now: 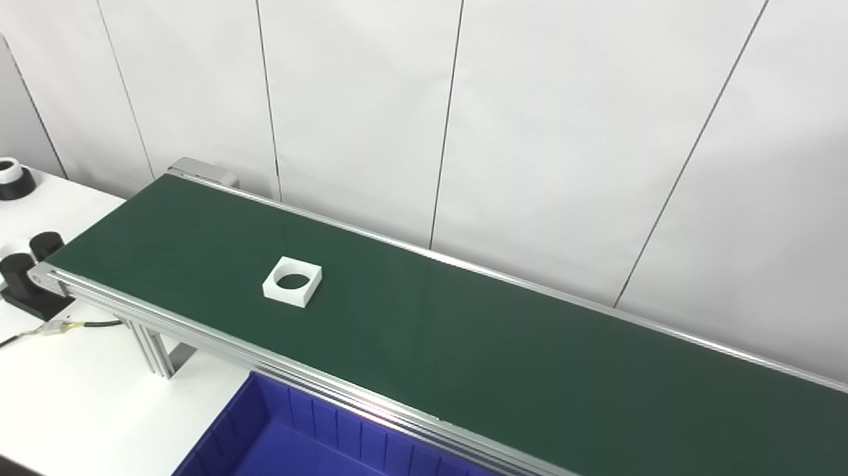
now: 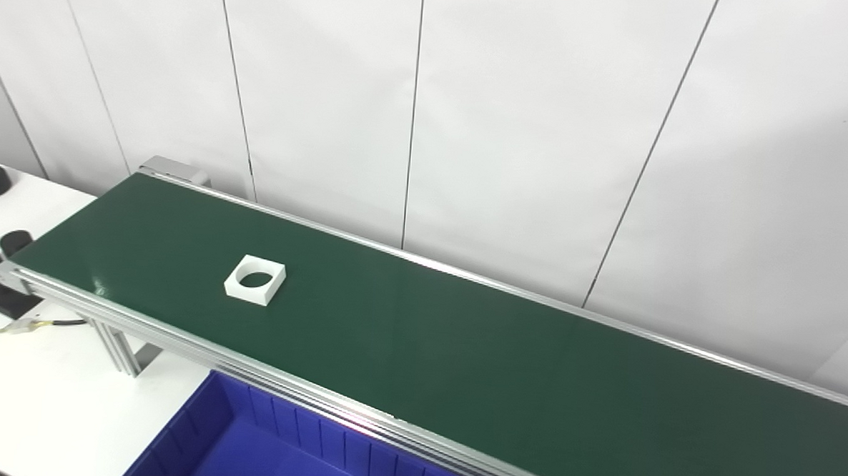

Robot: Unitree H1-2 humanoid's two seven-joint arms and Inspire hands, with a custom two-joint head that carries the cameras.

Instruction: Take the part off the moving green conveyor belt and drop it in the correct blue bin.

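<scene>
Sitting flat on the green conveyor belt (image 1: 462,340) is the part (image 1: 292,281), a small white square block with a big round hole through its middle. It lies near the left end of the belt, about halfway between the far rail and the near rail. Nothing touches it.

No hand shows in either view, so I cannot tell if the left hand or the right hand has its fingers apart or together. Neither one holds the part.

One blue bin (image 1: 293,440) sits just below the near rail, at the bottom of the picture. Only part of it shows, and that part looks bare inside. I cannot see any other bin from here.

The step now is the reach and the pick. I think a good way is to bring a hand down from above with the fingers spread wide. The belt is said to move, so the hand should aim a little ahead of the part, not right at it. The two flat sides look easy to pinch. A fingertip could also go into the hole, with the thumb on an outside wall. The block is low and thin, so the fingers must come down very close to the belt. If they push from the side first, the part may slide away or spin.
</scene>
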